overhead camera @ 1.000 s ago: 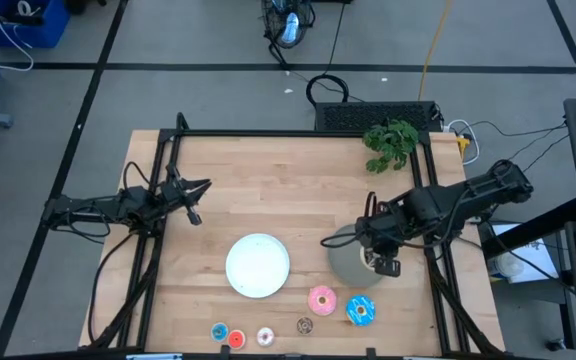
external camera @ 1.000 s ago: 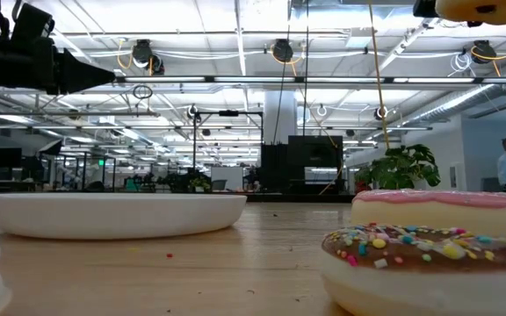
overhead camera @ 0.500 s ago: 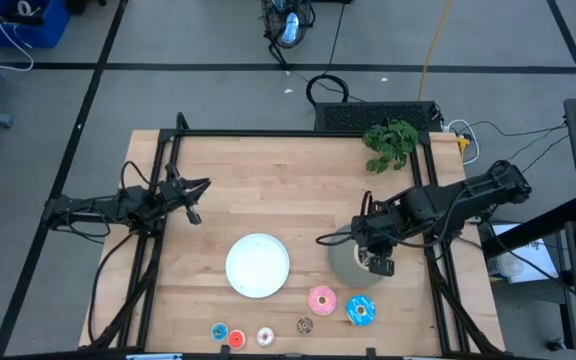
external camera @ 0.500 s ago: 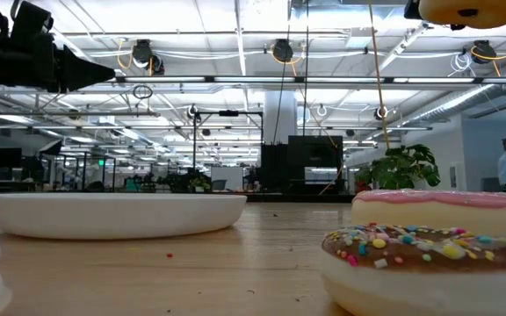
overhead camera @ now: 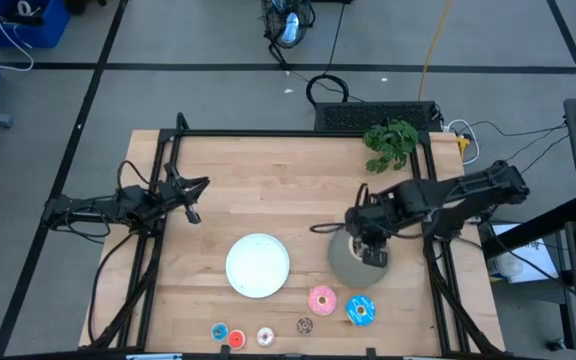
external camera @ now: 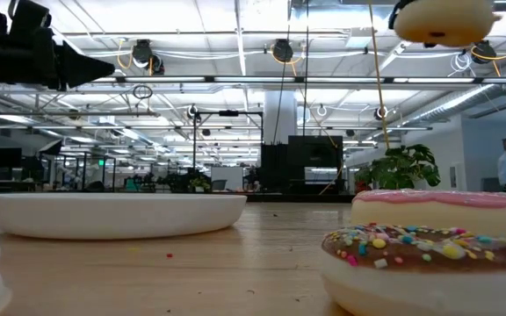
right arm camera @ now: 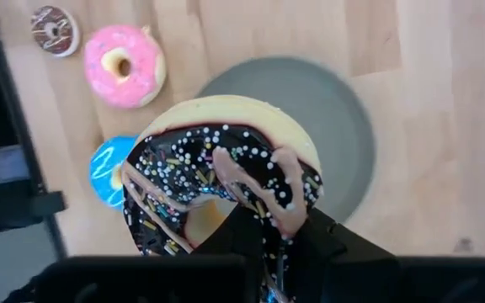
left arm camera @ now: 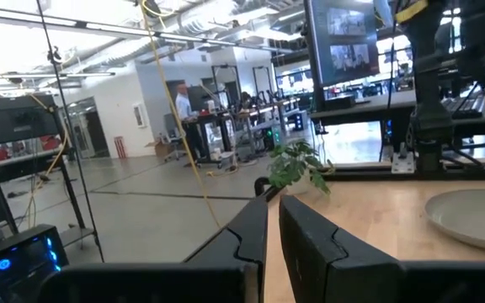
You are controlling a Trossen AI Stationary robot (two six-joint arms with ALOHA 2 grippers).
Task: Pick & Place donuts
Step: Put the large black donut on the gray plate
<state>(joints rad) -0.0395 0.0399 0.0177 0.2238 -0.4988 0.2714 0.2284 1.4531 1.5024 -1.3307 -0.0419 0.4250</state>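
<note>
My right gripper (overhead camera: 369, 250) hovers over the grey plate (overhead camera: 340, 262), shut on the chocolate-sprinkled donut (right arm camera: 226, 168), which also shows high up in the low view (external camera: 437, 22). The pink donut (overhead camera: 321, 299) and the blue donut (overhead camera: 360, 310) lie flat on the table near the plate. The mini brown (overhead camera: 305, 325), white (overhead camera: 265, 337), red (overhead camera: 236, 340) and blue (overhead camera: 220, 331) donuts lie in a row along the near edge. My left gripper (overhead camera: 194, 198) waits slightly open above the table's left side. My right gripper pinches the chocolate-sprinkled donut by the stretch of its ring nearest the wrist (right arm camera: 268, 206). One finger (right arm camera: 238, 231) stands by the hole and the other (right arm camera: 331, 248) outside the ring. The fingers point down from above. The donut is lifted clear above the grey plate (right arm camera: 343, 126), iced side toward the wrist.
A white plate (overhead camera: 258, 265) sits at the table's middle near side, left of the grey one. A green plant (overhead camera: 390, 142) stands at the far right corner. Black frame rails run along both table sides. Bare wood lies between the two arms.
My right gripper has carried the chocolate-sprinkled donut toward the table's left and a little toward the far edge, from the grey plate's right rim to over its middle. In the low view the donut has come lower. The hold has stayed shut.
</note>
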